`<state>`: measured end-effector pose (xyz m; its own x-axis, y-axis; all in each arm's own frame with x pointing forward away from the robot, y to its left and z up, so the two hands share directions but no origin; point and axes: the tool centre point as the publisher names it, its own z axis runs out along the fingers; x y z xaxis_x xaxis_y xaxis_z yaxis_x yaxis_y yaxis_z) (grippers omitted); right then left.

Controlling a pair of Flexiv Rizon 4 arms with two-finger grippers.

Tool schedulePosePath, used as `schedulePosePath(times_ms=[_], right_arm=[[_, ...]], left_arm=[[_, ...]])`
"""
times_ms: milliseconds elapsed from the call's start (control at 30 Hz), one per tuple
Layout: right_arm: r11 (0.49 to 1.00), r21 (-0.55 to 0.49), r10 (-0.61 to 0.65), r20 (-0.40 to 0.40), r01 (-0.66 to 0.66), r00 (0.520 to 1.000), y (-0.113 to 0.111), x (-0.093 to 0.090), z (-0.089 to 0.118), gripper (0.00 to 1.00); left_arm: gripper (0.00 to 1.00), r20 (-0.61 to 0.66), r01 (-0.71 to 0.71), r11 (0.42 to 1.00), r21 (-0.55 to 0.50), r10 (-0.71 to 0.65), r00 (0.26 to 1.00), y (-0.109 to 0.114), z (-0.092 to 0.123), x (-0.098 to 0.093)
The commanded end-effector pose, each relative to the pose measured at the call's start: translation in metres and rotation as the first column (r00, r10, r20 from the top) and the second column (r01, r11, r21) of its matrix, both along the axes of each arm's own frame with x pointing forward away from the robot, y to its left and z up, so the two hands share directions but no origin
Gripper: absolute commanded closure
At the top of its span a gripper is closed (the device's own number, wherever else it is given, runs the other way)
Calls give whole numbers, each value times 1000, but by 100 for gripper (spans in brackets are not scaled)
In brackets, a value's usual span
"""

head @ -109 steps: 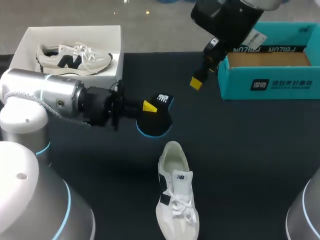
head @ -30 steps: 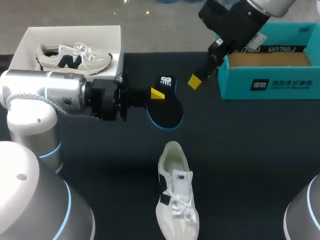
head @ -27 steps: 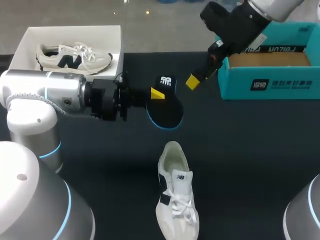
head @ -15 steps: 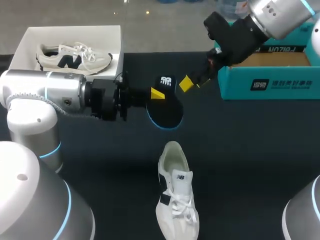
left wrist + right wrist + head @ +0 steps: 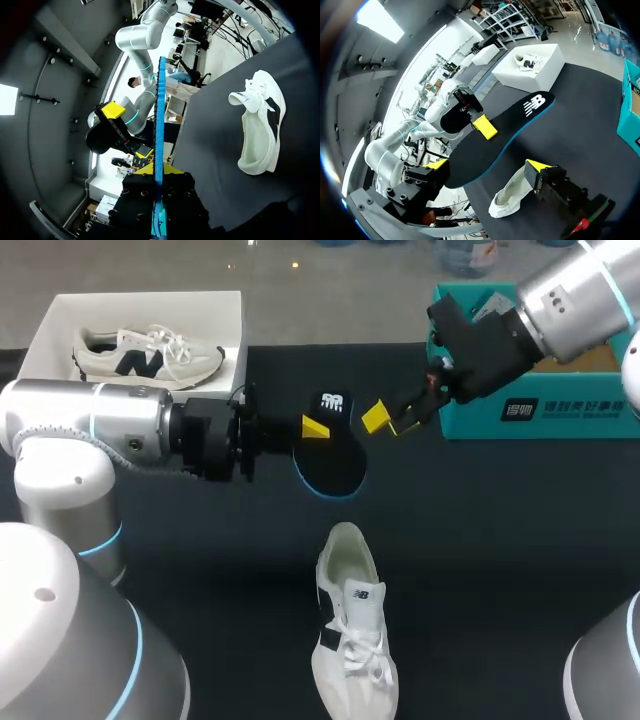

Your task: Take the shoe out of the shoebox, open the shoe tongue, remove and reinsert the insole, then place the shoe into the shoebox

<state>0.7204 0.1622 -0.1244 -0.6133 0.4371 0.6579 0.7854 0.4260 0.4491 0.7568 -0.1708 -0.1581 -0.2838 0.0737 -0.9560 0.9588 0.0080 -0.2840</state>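
Note:
My left gripper [image 5: 308, 427] is shut on a black insole [image 5: 332, 452] with a blue edge, holding it above the table's middle. In the left wrist view the insole [image 5: 160, 115] shows edge-on, rising from that gripper [image 5: 159, 172]. My right gripper [image 5: 392, 422] stands open just right of the insole's heel end. In the right wrist view the insole [image 5: 495, 140] stretches ahead of its spread fingers [image 5: 487, 167]. The white shoe [image 5: 352, 625] lies on the table at the front, its opening facing away; it also shows beyond the insole [image 5: 260, 127] and below it [image 5: 512, 197].
A teal shoebox [image 5: 545, 405] stands at the back right, partly behind my right arm. At the back left, a white box [image 5: 225, 315] holds a second white shoe [image 5: 145, 355]. Dark tabletop lies bare around the shoe.
My right arm has dropped a little and turned near the insole's heel end, its fingers staying open. The left arm and insole have moved a little right and up.

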Motion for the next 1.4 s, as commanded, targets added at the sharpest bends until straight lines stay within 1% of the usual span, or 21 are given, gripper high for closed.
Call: schedulePosePath(times_ms=[33, 133, 367, 700, 900, 1133, 1233, 1267, 1300, 1367, 1400], right_arm=[[997, 72, -4, -17, 5, 1000, 4, 7, -17, 0], [995, 104, 4, -26, -1, 1000, 6, 14, -24, 0], [992, 121, 25, -43, -20, 999, 15, 30, -37, 0], [987, 144, 78, -53, -70, 996, 28, 48, -38, 0], [983, 167, 92, -64, -80, 994, 33, 45, -42, 0], [978, 187, 108, -57, -95, 993, 41, 40, -41, 0], [972, 213, 107, -47, -95, 993, 44, 36, -42, 0], [972, 214, 107, -47, -95, 993, 44, 35, -43, 14], [972, 215, 106, -48, -93, 993, 44, 34, -43, 55], [971, 224, 98, -48, -85, 994, 44, 31, -44, 91], [971, 225, 96, -48, -83, 994, 43, 30, -45, 100]], left_arm=[[100, 2, 0, 1000, -2, 0, 1000, -1, -1, 1], [100, 2, 0, 1000, -2, 0, 1000, -1, -1, 1], [100, 2, 0, 1000, -2, 0, 1000, -1, -1, 1], [100, 2, 0, 1000, -2, 0, 1000, -1, -1, 1], [100, 2, 0, 1000, -2, 0, 1000, -1, -1, 1], [100, 2, 0, 1000, -2, 0, 1000, -1, -1, 1], [100, 2, 0, 1000, -2, 0, 1000, -1, -1, 1], [100, 2, 0, 1000, -2, 0, 1000, -1, -1, 1], [100, 2, 0, 1000, -2, 0, 1000, -1, -1, 1], [100, 2, 0, 1000, -2, 0, 1000, -1, -1, 1], [100, 2, 0, 1000, -2, 0, 1000, -1, -1, 1]])
